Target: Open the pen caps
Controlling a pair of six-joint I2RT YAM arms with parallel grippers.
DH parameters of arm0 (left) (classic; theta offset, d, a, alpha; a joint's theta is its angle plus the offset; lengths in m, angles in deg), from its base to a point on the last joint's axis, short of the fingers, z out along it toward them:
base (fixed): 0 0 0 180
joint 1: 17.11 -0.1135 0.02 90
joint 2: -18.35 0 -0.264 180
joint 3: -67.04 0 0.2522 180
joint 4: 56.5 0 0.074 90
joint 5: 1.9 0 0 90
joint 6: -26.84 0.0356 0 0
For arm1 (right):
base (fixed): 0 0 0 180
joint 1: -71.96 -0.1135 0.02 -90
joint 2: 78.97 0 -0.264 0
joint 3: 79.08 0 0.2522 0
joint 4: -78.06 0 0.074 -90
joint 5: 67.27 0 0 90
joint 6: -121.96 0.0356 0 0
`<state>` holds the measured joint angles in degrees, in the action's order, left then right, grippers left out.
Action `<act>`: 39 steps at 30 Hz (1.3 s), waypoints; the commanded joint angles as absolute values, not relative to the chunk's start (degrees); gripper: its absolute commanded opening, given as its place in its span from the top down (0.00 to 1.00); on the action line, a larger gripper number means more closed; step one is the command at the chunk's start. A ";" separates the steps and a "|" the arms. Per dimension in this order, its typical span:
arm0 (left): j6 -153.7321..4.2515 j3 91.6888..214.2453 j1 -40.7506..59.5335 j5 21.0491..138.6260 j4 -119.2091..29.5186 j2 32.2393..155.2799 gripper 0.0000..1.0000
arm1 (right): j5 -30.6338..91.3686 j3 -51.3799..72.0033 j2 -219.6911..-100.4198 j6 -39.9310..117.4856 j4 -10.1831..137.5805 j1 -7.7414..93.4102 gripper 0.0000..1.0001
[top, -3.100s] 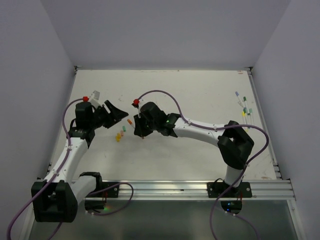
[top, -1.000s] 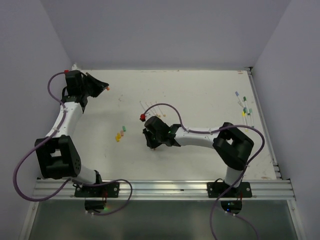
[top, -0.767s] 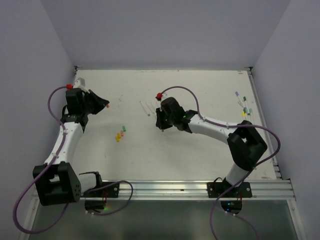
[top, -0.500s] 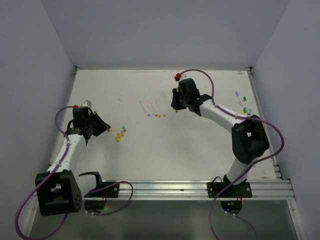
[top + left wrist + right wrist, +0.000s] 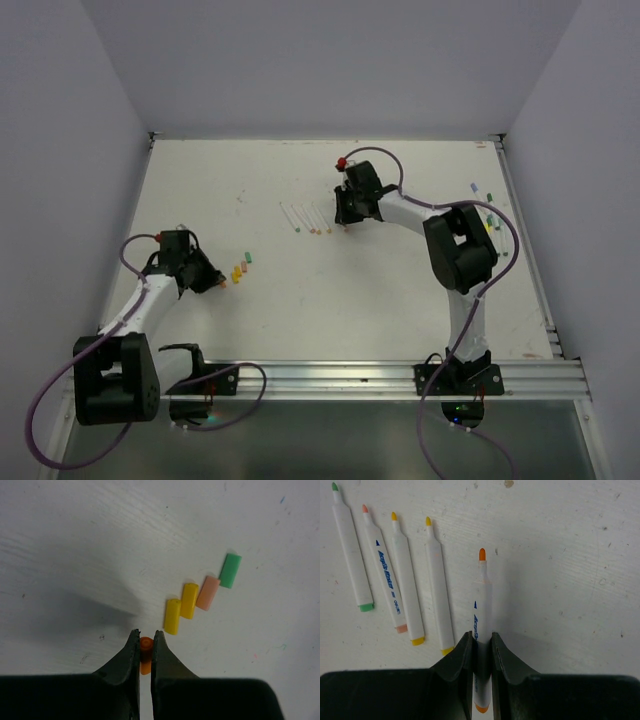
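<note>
1. The left gripper (image 5: 145, 639) is seen closed tight on an orange cap (image 5: 145, 648), low in the left wrist view. Four loose caps (image 5: 189, 601) lie in a row just up and right of it.
2. The right gripper (image 5: 482, 641) is clamped on an orange-tipped pen (image 5: 482, 595) at the bottom centre of the right wrist view. Four uncapped pens (image 5: 395, 565) lie to its left.
3. Part of the orange cap and of the pen's lower barrel is hidden between the jaws.

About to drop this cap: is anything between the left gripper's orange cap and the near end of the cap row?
Nothing visible: only bare table lies between the orange cap and the nearest yellow cap.
</note>
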<state>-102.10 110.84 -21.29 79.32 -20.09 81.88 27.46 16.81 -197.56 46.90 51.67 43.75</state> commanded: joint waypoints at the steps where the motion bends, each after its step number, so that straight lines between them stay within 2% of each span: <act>1: -103.42 109.36 -20.71 78.34 -24.19 85.05 1.00 | 32.12 21.34 -197.98 46.29 53.22 44.28 1.00; 7: -103.94 108.31 -20.19 79.66 -26.04 86.02 1.00 | 32.92 21.51 -198.77 46.81 53.66 44.28 1.00; 16: -104.29 107.52 -20.01 76.94 -31.66 90.51 0.90 | 33.45 21.86 -200.00 46.73 53.31 44.19 1.00; 18: -104.64 106.99 -20.01 77.02 -32.90 90.42 0.85 | 33.45 22.30 -200.17 46.64 53.13 44.19 1.00; 22: -105.26 106.55 -20.01 76.41 -33.69 90.69 0.83 | 33.89 23.09 -200.44 46.46 52.69 44.19 1.00; 26: -105.35 106.55 -20.01 76.67 -32.81 90.07 0.68 | 34.41 23.27 -201.05 46.64 52.87 44.19 0.99; 29: -105.35 106.37 -20.10 77.20 -31.32 89.37 0.62 | 35.03 25.55 -203.16 46.56 51.38 44.19 0.99; 32: -105.17 105.85 -20.10 77.90 -30.88 88.14 0.46 | 35.03 26.35 -203.61 46.29 50.93 44.19 0.99; 35: -104.91 106.11 -20.01 80.19 -28.60 87.18 0.35 | 35.03 24.15 -202.81 46.73 53.04 44.19 0.99; 39: -104.91 106.28 -20.10 80.71 -27.80 84.01 0.25 | 34.86 27.57 -204.13 45.33 49.98 44.19 0.97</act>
